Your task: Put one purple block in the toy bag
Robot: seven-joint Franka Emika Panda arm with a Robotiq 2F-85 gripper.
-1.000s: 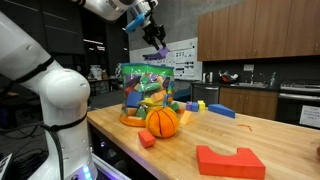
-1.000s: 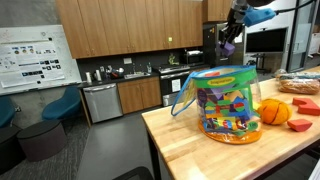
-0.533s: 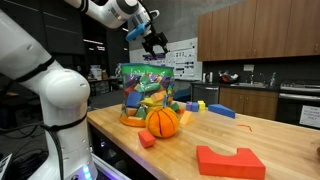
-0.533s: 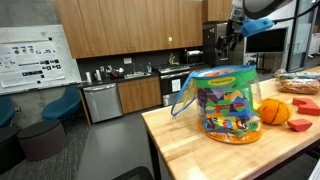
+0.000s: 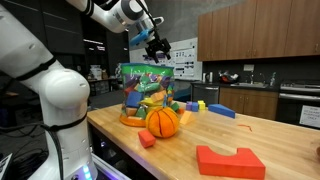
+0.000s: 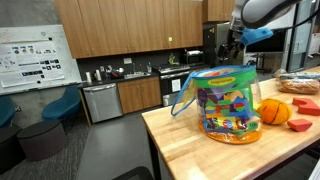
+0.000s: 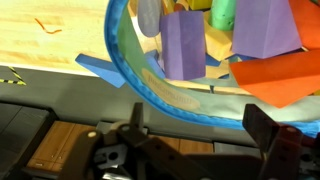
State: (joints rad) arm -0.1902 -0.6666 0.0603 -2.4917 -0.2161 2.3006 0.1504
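The toy bag (image 5: pixel 148 90) (image 6: pixel 228 100) stands upright on the wooden counter, see-through, full of coloured toys. My gripper (image 5: pixel 158 47) (image 6: pixel 232 42) hangs in the air just above its top. In the wrist view the gripper (image 7: pixel 200 125) is open, its two dark fingers (image 7: pixel 265 128) wide apart with nothing between them. Below the fingers is the bag's blue rim (image 7: pixel 128 70). Light-purple pieces (image 7: pixel 183 45) lie inside the bag among orange and green toys. Which of them is the purple block I cannot tell.
An orange toy basketball (image 5: pixel 162 122) (image 6: pixel 273 112) sits against the bag. A small red cube (image 5: pixel 147 139), a red arch block (image 5: pixel 230 161), a blue block (image 5: pixel 221 110) and a small yellow block (image 5: pixel 191 106) lie on the counter (image 5: pixel 260 135). The counter edge (image 6: pixel 160 135) drops off beside the bag.
The jaws have gone from about half open to wide open above the bag. The arm has shifted slightly while staying over the bag's top.
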